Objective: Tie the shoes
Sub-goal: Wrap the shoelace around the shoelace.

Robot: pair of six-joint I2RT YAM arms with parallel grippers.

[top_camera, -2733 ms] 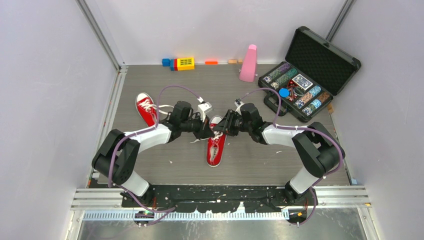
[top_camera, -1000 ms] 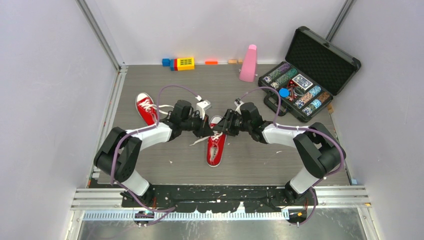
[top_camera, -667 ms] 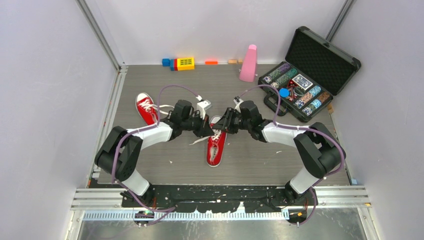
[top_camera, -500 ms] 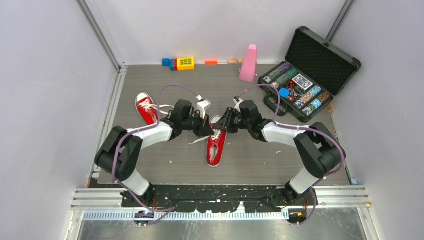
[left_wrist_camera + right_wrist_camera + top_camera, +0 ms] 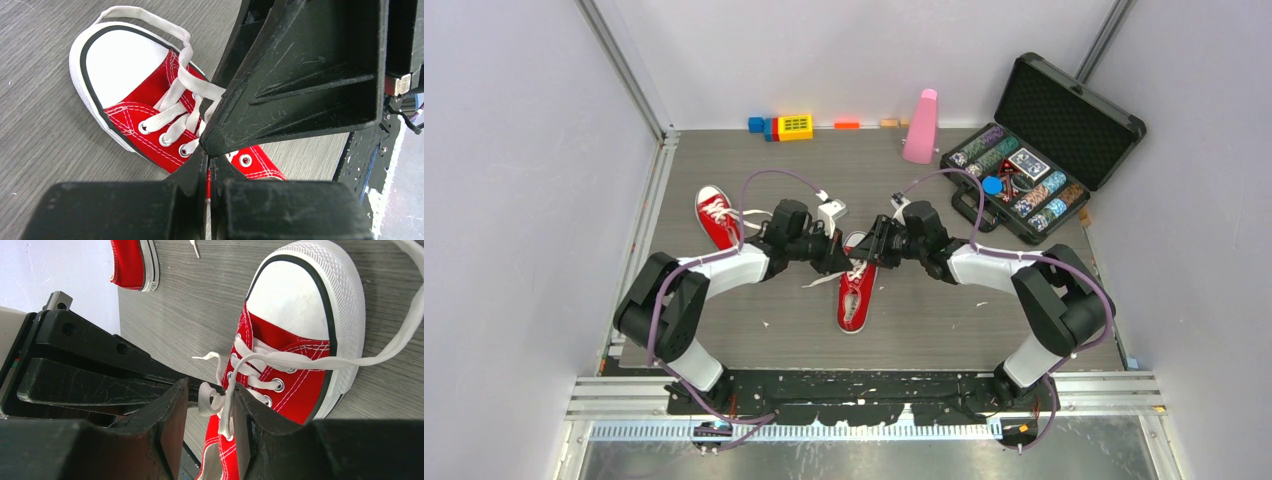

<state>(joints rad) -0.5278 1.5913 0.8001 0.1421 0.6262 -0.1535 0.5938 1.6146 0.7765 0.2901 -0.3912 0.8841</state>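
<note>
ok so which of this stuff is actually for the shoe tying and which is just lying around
For the job: centre red shoe, its white laces, second red shoe at left.
Just lying about: open poker chip case, pink metronome, coloured blocks by the back wall.

Left arm (image 5: 724, 268) and right arm (image 5: 989, 268) were bent inward, elbows out, wrists low, left gripper (image 5: 208, 159) pressed closed, right gripper (image 5: 207, 392) narrowly parted, tips touching.

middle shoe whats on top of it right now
Over the shoe, the left claw pinches a white lace; the right claw straddles it. What lies directly beneath them is covered.
</note>
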